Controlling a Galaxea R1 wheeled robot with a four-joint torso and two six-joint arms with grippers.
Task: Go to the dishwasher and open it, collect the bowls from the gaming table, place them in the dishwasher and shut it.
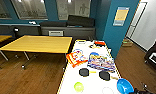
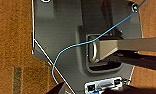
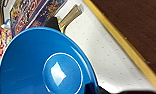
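Right claw [image 1: 141, 90] grips the blue bowl [image 1: 124, 85] near the gaming table [image 1: 94, 81] edge.

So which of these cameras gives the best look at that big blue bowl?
The right wrist view: the blue bowl is seen close from above, with its inner ring and shiny base, held above the white table. The head view shows it small, near the table's front right corner. In the left wrist view I see floor and robot parts.
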